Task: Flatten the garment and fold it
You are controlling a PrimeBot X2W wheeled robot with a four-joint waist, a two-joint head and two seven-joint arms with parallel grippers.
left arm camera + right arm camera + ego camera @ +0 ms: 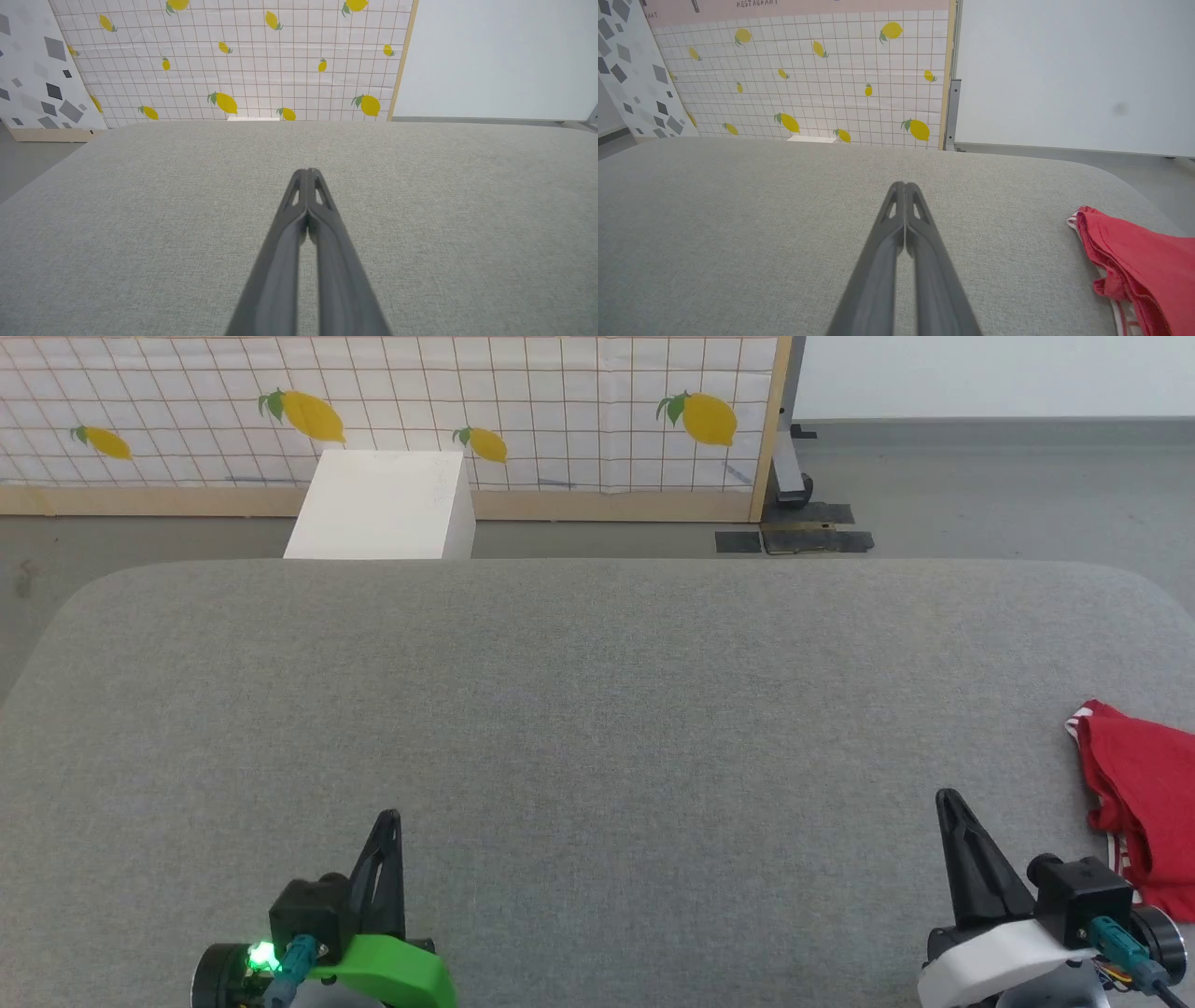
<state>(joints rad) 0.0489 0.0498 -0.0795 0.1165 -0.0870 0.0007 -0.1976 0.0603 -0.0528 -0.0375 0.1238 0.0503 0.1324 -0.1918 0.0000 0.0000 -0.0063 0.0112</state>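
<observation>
The garment (1144,807) is a crumpled red heap with red-and-white striped trim, lying at the right edge of the grey padded table (597,709). In the right wrist view the garment (1134,266) lies to the lower right, partly cut off by the frame. My right gripper (950,800) is shut and empty, well above the table just left of the garment and apart from it; its tips (904,185) are pressed together. My left gripper (387,819) is shut and empty over the near left of the table, tips (307,171) together.
A white box (383,504) stands on the floor beyond the table's far edge, before a lemon-patterned tiled panel (392,411) with a wooden frame. Grey floor and a stand's foot (794,485) lie at the far right. The table's corners are rounded.
</observation>
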